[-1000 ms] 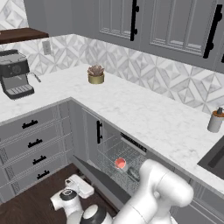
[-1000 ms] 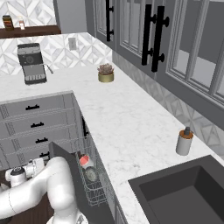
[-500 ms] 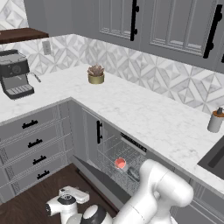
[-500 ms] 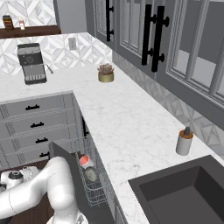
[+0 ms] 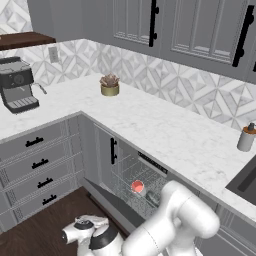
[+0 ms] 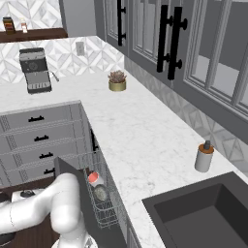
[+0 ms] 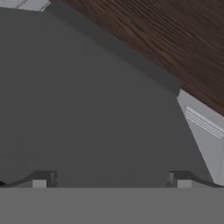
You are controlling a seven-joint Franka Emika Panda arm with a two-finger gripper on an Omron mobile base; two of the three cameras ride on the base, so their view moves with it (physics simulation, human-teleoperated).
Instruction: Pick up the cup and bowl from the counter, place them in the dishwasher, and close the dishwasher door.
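— Judging from the rack, how far along are you?

— Both dishes look stowed. The cup (image 5: 137, 187) lies in the dishwasher (image 5: 134, 176) rack, red inside showing, and the bowl (image 6: 100, 193) sits just beside it. The surface (image 5: 165, 127) above the dishwasher carries neither. Only the closing is left.

— And the door?

— The dishwasher door (image 5: 112, 200) hangs open, dropped out from the dishwasher. My end effector (image 7: 112, 179) sits low by its outer edge, tips spread apart, gripping nothing, facing the grey panel.
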